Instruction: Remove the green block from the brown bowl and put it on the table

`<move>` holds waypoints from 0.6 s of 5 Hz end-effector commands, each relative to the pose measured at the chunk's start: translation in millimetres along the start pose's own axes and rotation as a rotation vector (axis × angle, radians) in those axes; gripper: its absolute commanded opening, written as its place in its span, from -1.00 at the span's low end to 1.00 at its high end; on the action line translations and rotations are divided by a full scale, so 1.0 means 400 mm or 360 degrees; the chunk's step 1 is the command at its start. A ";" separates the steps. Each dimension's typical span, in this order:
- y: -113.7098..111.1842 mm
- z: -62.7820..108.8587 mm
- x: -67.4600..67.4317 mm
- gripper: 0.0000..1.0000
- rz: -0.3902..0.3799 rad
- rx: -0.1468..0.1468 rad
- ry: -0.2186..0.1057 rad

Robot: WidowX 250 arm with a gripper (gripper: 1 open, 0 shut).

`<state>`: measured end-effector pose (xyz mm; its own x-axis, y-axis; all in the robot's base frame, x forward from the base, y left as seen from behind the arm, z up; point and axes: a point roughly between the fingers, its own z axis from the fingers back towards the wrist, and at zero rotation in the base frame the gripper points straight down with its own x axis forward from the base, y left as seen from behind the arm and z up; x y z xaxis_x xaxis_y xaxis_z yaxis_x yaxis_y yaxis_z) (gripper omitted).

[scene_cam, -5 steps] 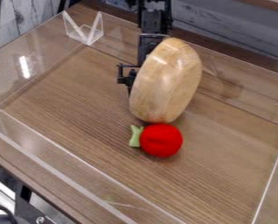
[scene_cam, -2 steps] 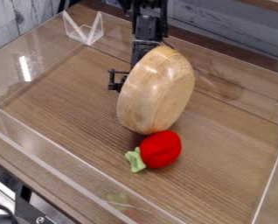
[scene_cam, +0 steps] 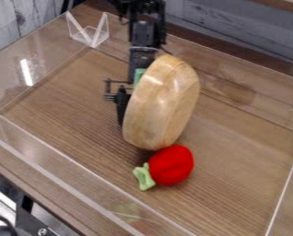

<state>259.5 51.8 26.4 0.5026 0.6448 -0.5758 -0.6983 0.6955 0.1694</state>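
I find the bowl [scene_cam: 160, 103] tipped steeply on its side over the middle of the table [scene_cam: 76, 124], its rounded outside towards the camera. My claw [scene_cam: 122, 95] is at the bowl's far left side, partly hidden behind it; I cannot tell whether it stands wide or narrow, or what it holds. A strip of the green block [scene_cam: 139, 76] shows between my arm [scene_cam: 146, 41] and the bowl's upper left rim. The red toy [scene_cam: 171, 165] lies just beside the bowl's lower end, green top towards the table's near left edge. Clear walls [scene_cam: 24, 137] border the wood-grain surface; grey panelling [scene_cam: 260, 23] stands beyond the far edge.
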 end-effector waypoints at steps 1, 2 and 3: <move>0.027 0.064 -0.039 -1.00 0.0047 -0.0123 -0.0080; 0.025 0.051 -0.072 -1.00 0.0075 -0.0144 -0.0076; 0.010 0.048 -0.095 -1.00 0.0020 -0.0116 -0.0090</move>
<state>241.5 35.6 44.6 0.4749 0.6616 -0.5804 -0.7293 0.6649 0.1611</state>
